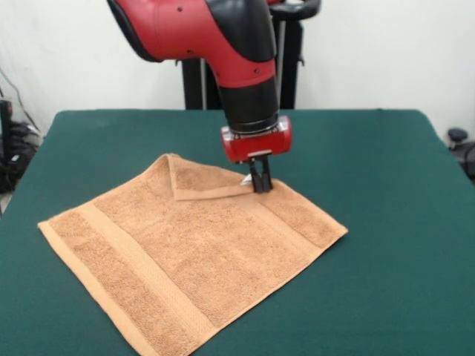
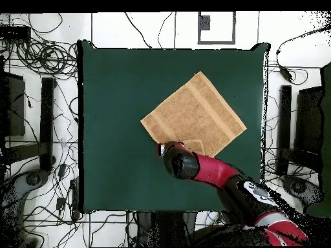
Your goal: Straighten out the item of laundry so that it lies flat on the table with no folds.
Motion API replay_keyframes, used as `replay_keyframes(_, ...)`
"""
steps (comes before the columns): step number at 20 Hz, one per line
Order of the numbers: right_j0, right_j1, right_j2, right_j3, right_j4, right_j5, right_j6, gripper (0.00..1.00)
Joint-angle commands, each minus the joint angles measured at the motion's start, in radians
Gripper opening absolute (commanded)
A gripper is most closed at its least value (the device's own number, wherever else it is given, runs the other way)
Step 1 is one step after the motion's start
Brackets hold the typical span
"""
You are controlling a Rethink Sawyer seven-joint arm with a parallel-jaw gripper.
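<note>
The orange-tan towel (image 1: 200, 259) lies spread on the dark green table (image 1: 386, 222), with its far corner folded over into a triangular flap (image 1: 200, 182). My gripper (image 1: 260, 182) is down at one end of that flap, beside the small white tag (image 1: 245, 179). Its fingers stand close together, pinching the flap's edge at towel level. In the overhead view the towel (image 2: 194, 115) sits as a diamond, right of the table's (image 2: 116, 97) middle. The arm's wrist (image 2: 181, 163) covers the gripper and most of the folded corner.
The robot's pedestal (image 1: 286, 67) stands behind the table's far edge. Cables and stands (image 2: 45, 129) lie on the floor around the table. Green tabletop shows on all sides of the towel.
</note>
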Motion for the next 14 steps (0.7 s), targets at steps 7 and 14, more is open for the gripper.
replay_keyframes(7,0.125,-0.013,-0.027,0.03,0.051,0.18,0.18,0.0)
replay_keyframes(14,0.181,-0.006,-0.105,-0.015,0.028,0.237,0.153,0.0)
